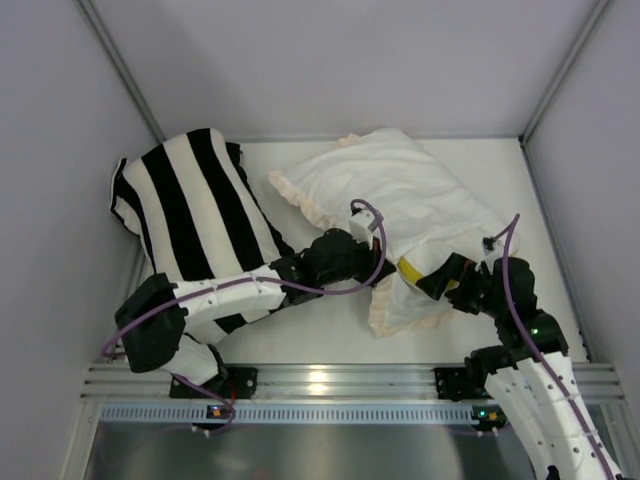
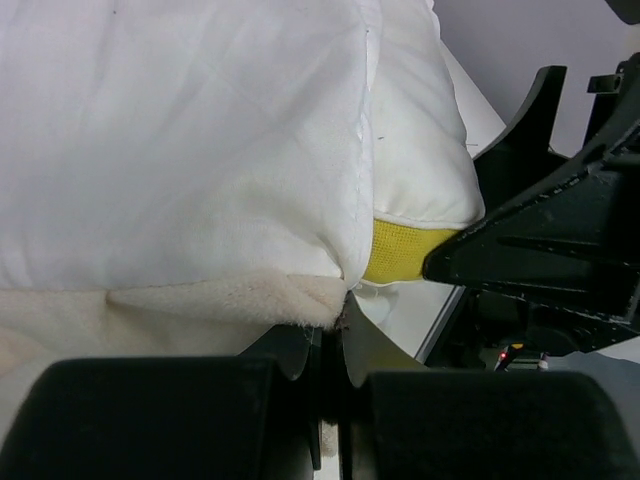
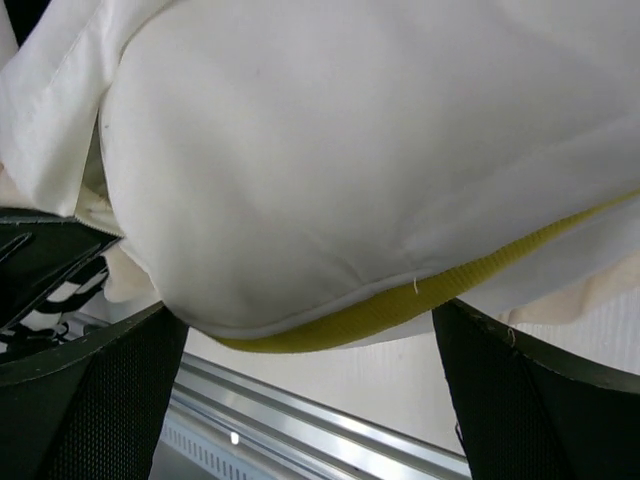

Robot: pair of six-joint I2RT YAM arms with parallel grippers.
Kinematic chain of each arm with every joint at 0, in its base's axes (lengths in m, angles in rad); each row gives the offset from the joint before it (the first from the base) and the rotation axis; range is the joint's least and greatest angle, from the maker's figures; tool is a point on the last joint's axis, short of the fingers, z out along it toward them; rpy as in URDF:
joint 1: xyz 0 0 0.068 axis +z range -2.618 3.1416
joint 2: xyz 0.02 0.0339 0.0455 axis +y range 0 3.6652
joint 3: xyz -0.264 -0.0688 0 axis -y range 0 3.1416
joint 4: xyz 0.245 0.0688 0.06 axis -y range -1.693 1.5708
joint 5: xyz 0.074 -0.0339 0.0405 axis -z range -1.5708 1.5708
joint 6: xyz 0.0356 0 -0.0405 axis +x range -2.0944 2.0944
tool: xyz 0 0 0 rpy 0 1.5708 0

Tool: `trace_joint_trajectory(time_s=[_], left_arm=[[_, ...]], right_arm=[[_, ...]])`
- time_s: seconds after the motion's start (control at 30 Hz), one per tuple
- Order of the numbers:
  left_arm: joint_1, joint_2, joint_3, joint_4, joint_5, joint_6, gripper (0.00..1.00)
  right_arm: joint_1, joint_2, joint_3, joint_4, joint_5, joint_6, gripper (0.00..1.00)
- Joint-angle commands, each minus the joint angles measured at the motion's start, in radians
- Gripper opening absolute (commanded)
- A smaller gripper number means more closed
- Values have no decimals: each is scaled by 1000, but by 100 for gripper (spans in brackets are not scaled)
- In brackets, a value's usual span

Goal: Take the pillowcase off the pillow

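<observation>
We see the limp cream-white fabric pillowcase [image 1: 400,190], edged with a ruffled frill [image 1: 300,205], lying across the middle and right of the white desk [image 1: 320,335] with its pale face up. The plump white smooth-fabric pillow [image 3: 380,150] is inside it. Only the pillow's near end shows, bulging out of the cover's near opening towards the arms, with its bright yellow band [image 3: 400,305] running along that end.

The left tool [image 2: 332,345] reaches in from the left and sits well above the desk at this opening. Its fingers [image 2: 300,355] are pressed together and pinch the cream edge of the pillowcase just beside the yellow band.

The right tool [image 3: 310,320] comes in from the right. Its two dark fingers [image 3: 90,400] are spread wide, with the rounded pillow end resting between and above them. In the left wrist view, one of its finger tips touches the yellow band. We cannot tell how hard the fingers press on the pillow.

A black-and-white striped stuffed cushion [image 1: 190,210] lies at the left of the desk, under the left arm and just beside the frill. A silver metal rail [image 1: 320,380] runs along the near edge, and both arm bases are bolted to it.
</observation>
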Motion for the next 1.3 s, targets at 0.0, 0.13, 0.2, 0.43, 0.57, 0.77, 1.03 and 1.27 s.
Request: trace_joint_trajectory(time_s=[0.0,0.13,0.2,0.43,0.57,0.77,1.03,1.27], left_arm=[[-3,-62,2,77,82,0,0],[-3,-53,-30,136,130,-24,0],[-3,-46,-42,156,153,-35,0],[-3,-11,-33,189,214,-54,0],[-3,0,-21,186,234,-51,0],[-3,1,-29,170,214,-51,0],[17,50,91,-185,-184,-147,0],[190,191,146,-308,-122,-308,0]], right_arm=[[11,21,8,5,62,40,99],[11,4,15,74,7,58,99],[10,-2,24,91,9,58,99],[11,84,33,130,124,48,97],[11,121,16,224,114,86,82],[10,168,37,284,162,80,0],[11,34,54,195,142,84,0],[11,-80,142,30,134,62,0]])
